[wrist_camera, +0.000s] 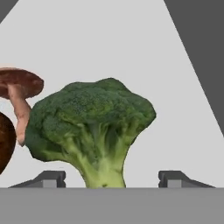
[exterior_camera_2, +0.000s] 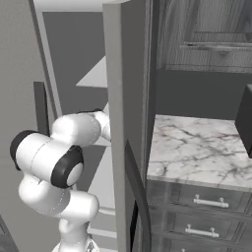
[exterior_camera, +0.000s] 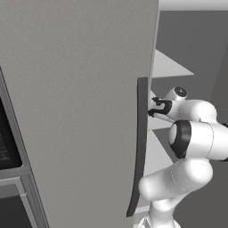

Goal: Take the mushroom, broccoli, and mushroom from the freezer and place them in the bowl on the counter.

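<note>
A dark green broccoli (wrist_camera: 89, 124) stands upright on a white shelf (wrist_camera: 131, 52) of the freezer (exterior_camera: 80, 111). My gripper (wrist_camera: 112, 177) is open, its two tips either side of the broccoli's pale stalk with a gap on each side. Left of the broccoli is a mushroom (wrist_camera: 19, 85) with a brown cap and pinkish stem. A second dark brown mushroom (wrist_camera: 5, 140) is cut off at the left edge. My arm (exterior_camera: 191, 133) reaches into the open freezer, past its dark bar handle (exterior_camera: 140, 147). The counter (exterior_camera_2: 197, 142) lies to the right. The bowl is out of view.
The freezer's grey door edge (exterior_camera_2: 123, 98) stands between my arm and the counter. Dark grey drawers (exterior_camera_2: 209, 202) with silver handles sit under the marble top. A dark box (exterior_camera_2: 244, 118) juts in at the counter's right. A black-fronted appliance (exterior_camera: 6, 147) is left of the freezer.
</note>
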